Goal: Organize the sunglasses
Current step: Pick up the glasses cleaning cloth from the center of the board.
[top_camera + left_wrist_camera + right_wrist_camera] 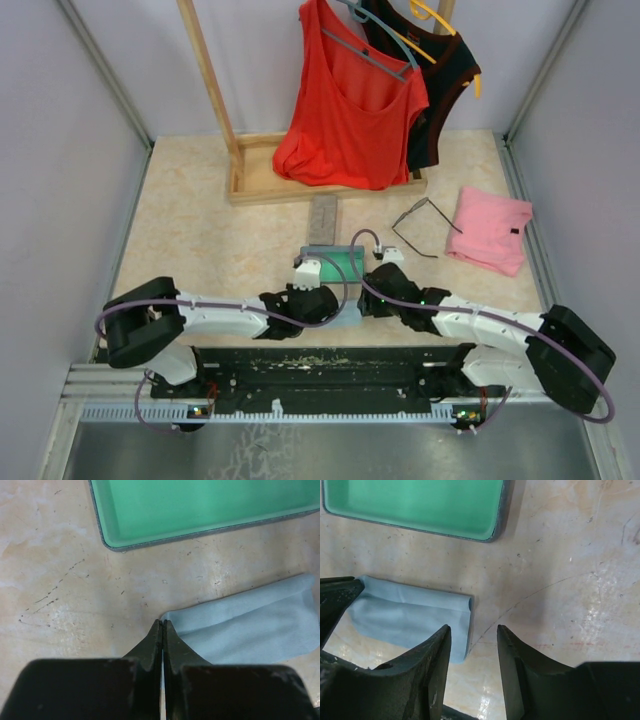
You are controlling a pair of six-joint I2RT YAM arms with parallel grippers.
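From above, one pair of sunglasses (424, 226) lies on the counter (200, 230) right of centre. It is just beside the left edge of a folded pink garment (491, 229), outside any case and well apart from both arms. A second pair does not show. An open green-lined case (336, 262) sits mid-counter, with a closed grey case (323, 217) behind it. Farther back a wooden rack (250, 180) carries a red top (345, 110) and a black top (440, 90). The left arm (215, 315) and right arm (480, 325) bend inward and meet just in front of the open case. In the left wrist view, the left fingers (150, 647) are clenched tip to tip at the near corner of a light blue cloth (250, 630), which lies flat in front of the case. Whether any cloth is caught between them cannot be told. In the right wrist view, the right fingers (437, 652) stand apart and grasp nothing. They are poised over the folded right end of the same cloth, one finger above the fabric and the other above bare counter.
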